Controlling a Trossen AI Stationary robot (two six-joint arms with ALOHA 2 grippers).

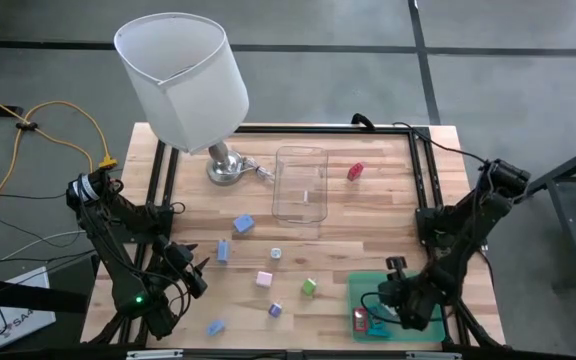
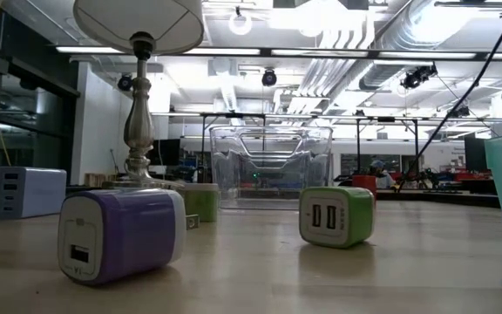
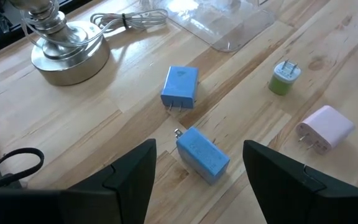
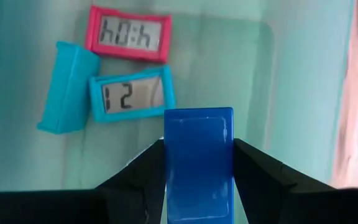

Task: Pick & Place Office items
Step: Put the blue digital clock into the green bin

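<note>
My right gripper (image 4: 199, 180) is shut on a dark blue block (image 4: 199, 155) over the flat green tray (image 1: 400, 283) at the table's near right. On the tray lie a pink clock piece (image 4: 128, 32), a light blue clock piece (image 4: 131, 93) and a light blue block (image 4: 67, 87). My left gripper (image 3: 197, 180) stands open above the near left of the table, with nothing between its fingers. Just ahead of it lie two blue plug blocks (image 3: 202, 154) (image 3: 180, 86). A green one (image 3: 284, 78) and a pink one (image 3: 325, 127) lie farther toward the right. My right gripper pinches the dark blue block by its two long sides (image 4: 168, 174) between the two fingers. The fingers come steeply from above and lie along the block. The block's free end (image 4: 199, 118) juts past the fingertips, over the tray floor.
A clear plastic box (image 1: 301, 183) stands mid-table. A lamp with a white shade (image 1: 183, 75) stands on its metal base (image 1: 225, 168) at the far left. A red piece (image 1: 356, 171) lies right of the box. Purple (image 2: 120, 234) and green (image 2: 336, 215) plug blocks sit near the front.
</note>
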